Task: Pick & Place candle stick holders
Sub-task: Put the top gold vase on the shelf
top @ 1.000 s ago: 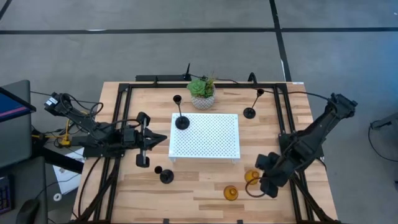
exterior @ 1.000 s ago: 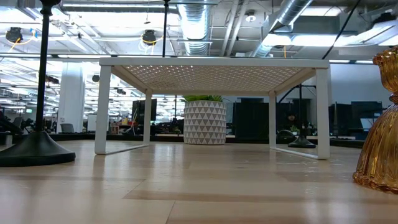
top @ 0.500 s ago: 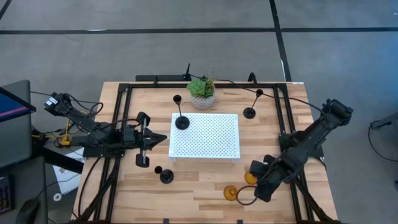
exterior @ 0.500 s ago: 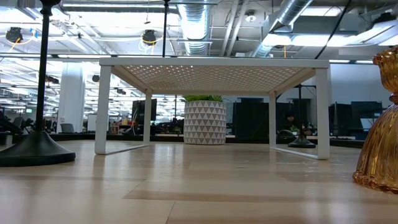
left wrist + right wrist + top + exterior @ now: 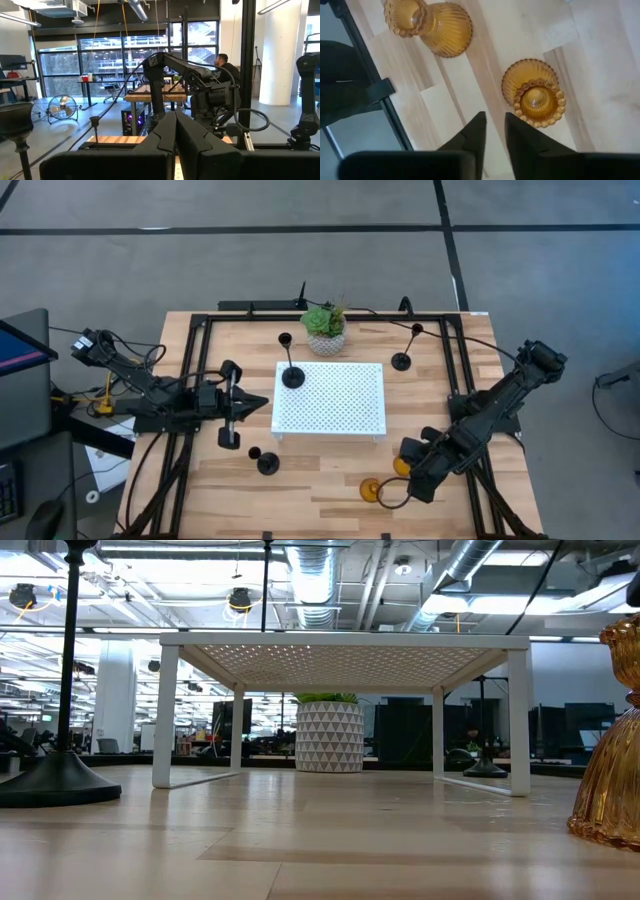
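Wooden planks of the table (image 5: 330,480) carried a white perforated rack (image 5: 330,398) at the centre, one of the five candle holders already on it. Since a second earlier the right arm had swung inward along the near edge, and its gripper (image 5: 390,496) now hung over the two amber holders, one (image 5: 371,489) just beside the fingertips, the other (image 5: 404,465) near the wrist; over the last half second it barely shifted. Its fingers (image 5: 476,131) stood narrowly apart, holding nothing, so a pickup of an amber holder (image 5: 534,93) looked to be the step in hand. The left gripper (image 5: 255,403) waited at the rack's left side, fingers pressed together and empty, unmoved. One tall black holder (image 5: 291,372) stood at the rack's far-left corner, another (image 5: 402,358) beyond its far-right corner, and the short black one (image 5: 267,462) near the front left.
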